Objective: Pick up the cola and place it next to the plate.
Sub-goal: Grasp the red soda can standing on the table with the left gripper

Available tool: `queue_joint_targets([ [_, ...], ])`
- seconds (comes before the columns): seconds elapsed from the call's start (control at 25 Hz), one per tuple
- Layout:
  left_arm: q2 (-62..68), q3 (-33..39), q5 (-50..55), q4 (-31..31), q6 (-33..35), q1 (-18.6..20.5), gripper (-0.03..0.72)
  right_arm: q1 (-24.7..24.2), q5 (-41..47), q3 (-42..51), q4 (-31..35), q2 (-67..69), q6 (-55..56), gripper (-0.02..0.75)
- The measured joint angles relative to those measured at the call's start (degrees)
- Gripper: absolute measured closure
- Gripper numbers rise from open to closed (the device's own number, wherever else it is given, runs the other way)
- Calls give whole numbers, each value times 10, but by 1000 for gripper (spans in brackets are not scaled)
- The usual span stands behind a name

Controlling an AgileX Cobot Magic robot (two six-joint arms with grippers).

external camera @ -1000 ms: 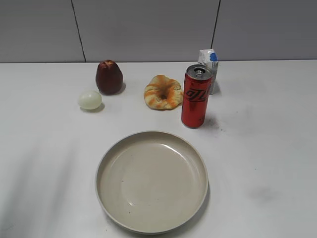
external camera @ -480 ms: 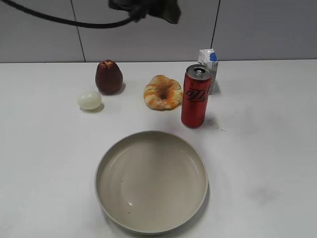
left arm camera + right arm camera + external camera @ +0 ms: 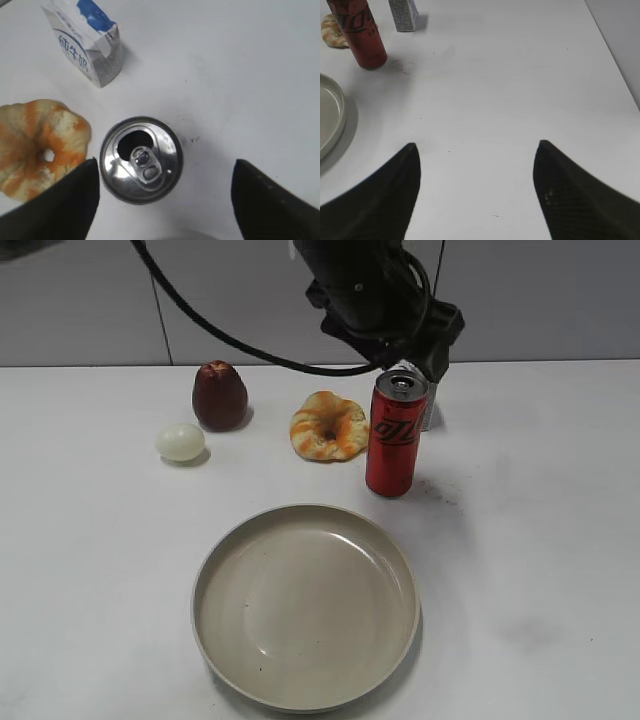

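Now hanging over the tall slim red metal cola can (image 3: 395,434), where a second ago nothing was showing above the table and half a second ago only a dark shape at the top edge: the black left arm with its trailing cable. Looking straight down from the left wrist onto the silver pull-tab top of the cola (image 3: 141,158), with the left gripper (image 3: 165,195) spread wide, one dark finger (image 3: 60,207) sitting at the can's 9 o'clock and nearly against its rim, the other well off at 3 o'clock, neither clearly touching metal. Standing upright on the white table (image 3: 540,540), at about 1 o'clock from the large round shallow beige plate (image 3: 306,606) and apart from its rim. Lying just at the can's 9 o'clock, an orange-and-cream ring-shaped bun (image 3: 328,426); standing just behind at 12 o'clock, a small white-and-blue carton (image 3: 85,43). Resting farther toward 9 o'clock, a dark red pear-shaped fruit (image 3: 219,396) and a pale green egg-shaped thing (image 3: 180,442). Hovering over bare table at the right wrist, the right gripper (image 3: 476,185) with both black fingers apart, holding nothing.
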Motion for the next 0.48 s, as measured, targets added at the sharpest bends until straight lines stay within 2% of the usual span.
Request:
queue_joint_targets([
  [0.48, 44, -8, -38, 9, 0, -1, 64, 0, 0, 0, 1, 0, 0, 203],
])
